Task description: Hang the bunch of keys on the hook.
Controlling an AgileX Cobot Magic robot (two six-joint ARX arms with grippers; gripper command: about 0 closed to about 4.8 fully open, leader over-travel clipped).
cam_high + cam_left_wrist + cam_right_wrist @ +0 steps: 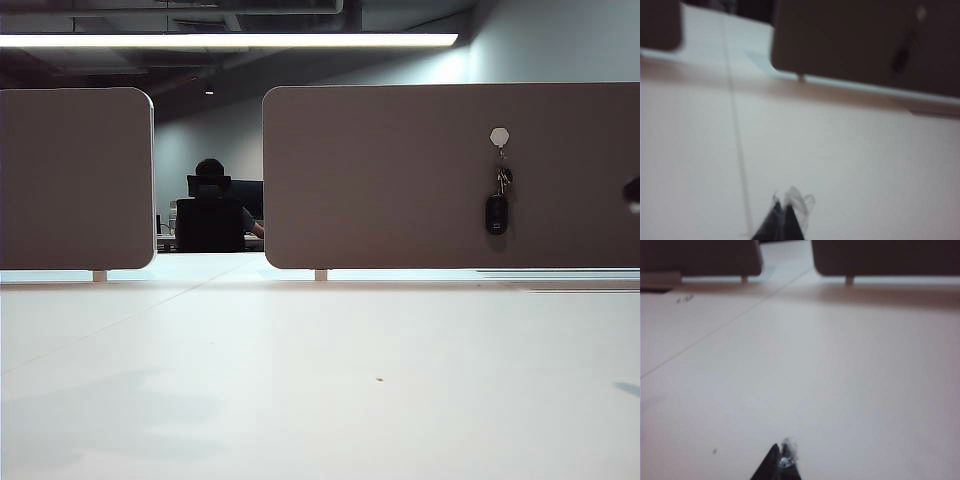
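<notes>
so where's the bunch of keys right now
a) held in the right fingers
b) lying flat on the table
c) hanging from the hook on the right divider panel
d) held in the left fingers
c: the bunch of keys hangs below the hook on the right divider panel, while the left gripper and right gripper are shut, holding nothing, over the table.

bunch of keys [497, 212]: black fob, dark keys
hook [499, 136]: pale grey-white pad
divider panel [400, 180]: plain brown-grey
table [320, 380]: plain white
left gripper [782, 220]: black tips
right gripper [777, 466]: black tips
</notes>
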